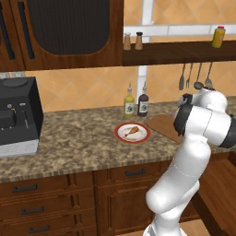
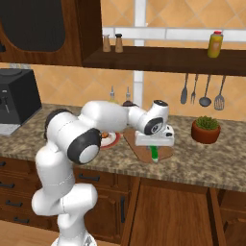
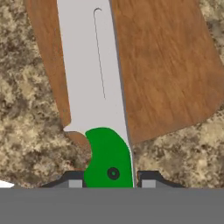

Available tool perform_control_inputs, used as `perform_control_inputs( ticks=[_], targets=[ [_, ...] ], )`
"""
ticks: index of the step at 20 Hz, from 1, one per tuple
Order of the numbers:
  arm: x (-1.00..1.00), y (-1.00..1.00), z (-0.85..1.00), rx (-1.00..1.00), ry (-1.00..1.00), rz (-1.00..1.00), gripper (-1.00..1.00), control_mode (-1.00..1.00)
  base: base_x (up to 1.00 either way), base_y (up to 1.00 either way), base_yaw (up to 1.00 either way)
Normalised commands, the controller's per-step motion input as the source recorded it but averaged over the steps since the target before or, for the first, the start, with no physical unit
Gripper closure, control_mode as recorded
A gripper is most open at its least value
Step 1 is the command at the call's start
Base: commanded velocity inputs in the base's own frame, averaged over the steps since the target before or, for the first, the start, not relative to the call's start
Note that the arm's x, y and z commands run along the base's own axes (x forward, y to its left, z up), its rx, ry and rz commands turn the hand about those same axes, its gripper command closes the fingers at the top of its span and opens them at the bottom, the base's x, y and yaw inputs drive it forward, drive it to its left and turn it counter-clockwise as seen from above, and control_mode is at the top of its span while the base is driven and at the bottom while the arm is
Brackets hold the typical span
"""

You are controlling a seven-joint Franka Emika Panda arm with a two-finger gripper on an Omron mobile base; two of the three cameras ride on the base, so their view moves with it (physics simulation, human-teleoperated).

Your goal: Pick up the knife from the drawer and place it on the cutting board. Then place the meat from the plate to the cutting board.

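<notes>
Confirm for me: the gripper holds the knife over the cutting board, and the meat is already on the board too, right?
Not quite. The meat is on the plate, not on the board, as the left base view shows. The rest stands: the gripper is shut on the knife by its green handle, over the cutting board.

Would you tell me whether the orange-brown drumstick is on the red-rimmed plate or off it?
On it: the orange-brown drumstick lies on the red-rimmed plate.
</notes>
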Motion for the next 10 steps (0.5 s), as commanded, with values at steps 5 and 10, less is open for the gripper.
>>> perform_control_inputs(
  ticks=[5, 10],
  targets=[
    [0.6, 0.0, -0.2, 0.0, -0.09, 0.03, 1.0, -1.0, 0.0, 0.0, 0.0],
    [0.34, 0.0, -0.04, 0.0, -0.03, 0.15, 1.0, -1.0, 0.0, 0.0, 0.0]
  ],
)
